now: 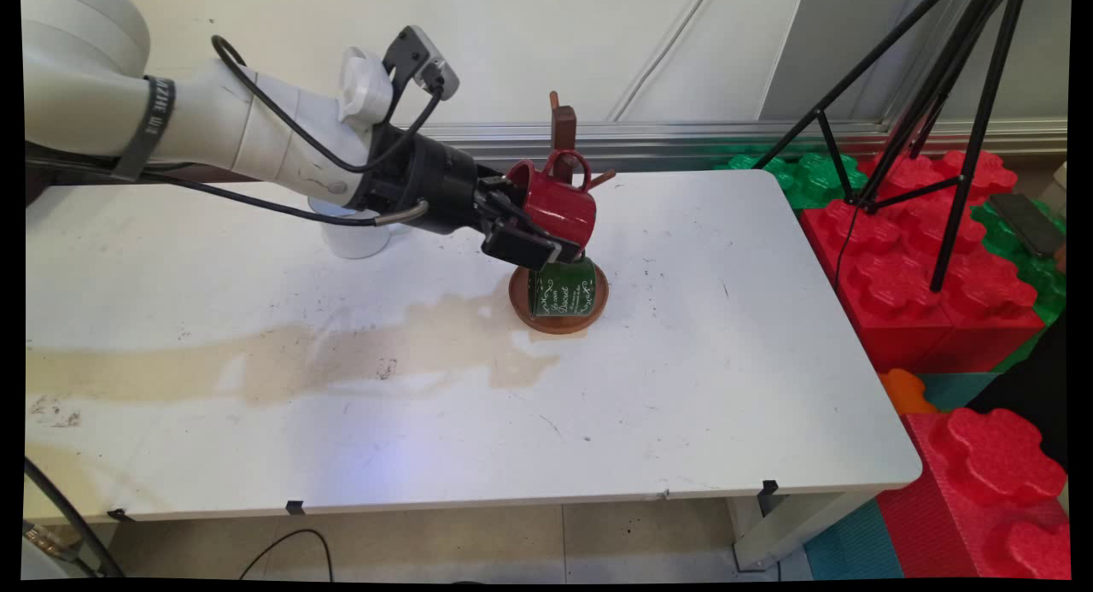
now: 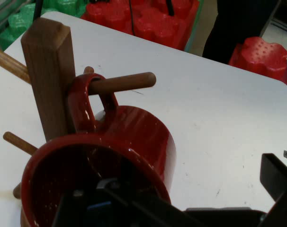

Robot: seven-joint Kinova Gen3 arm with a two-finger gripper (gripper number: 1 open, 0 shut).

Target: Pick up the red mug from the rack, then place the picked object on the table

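White cup (image 1: 357, 233): on the worktop (image 1: 683, 387) behind the arm, mostly hidden; contents not visible.
Gripper (image 1: 536, 233): clamped on the red mug's rim, one finger inside, one outside.
Red mug (image 1: 559, 206): tipped sideways, nothing visible inside, its handle looped over a peg of the wooden mug tree (image 1: 563, 131).
Green mug (image 1: 561, 286): on the tree's round base (image 1: 559, 317), directly below the red mug.

A white table (image 1: 700, 387) with rounded corners carries the arm's long tan shadow (image 1: 282, 357) across its left half. Behind it runs a pale panelled wall (image 1: 598, 45) with a metal rail along its foot. To the right, a black tripod (image 1: 931, 105) stands on giant red and green building blocks (image 1: 931, 267); the floor is beige tile (image 1: 512, 541).
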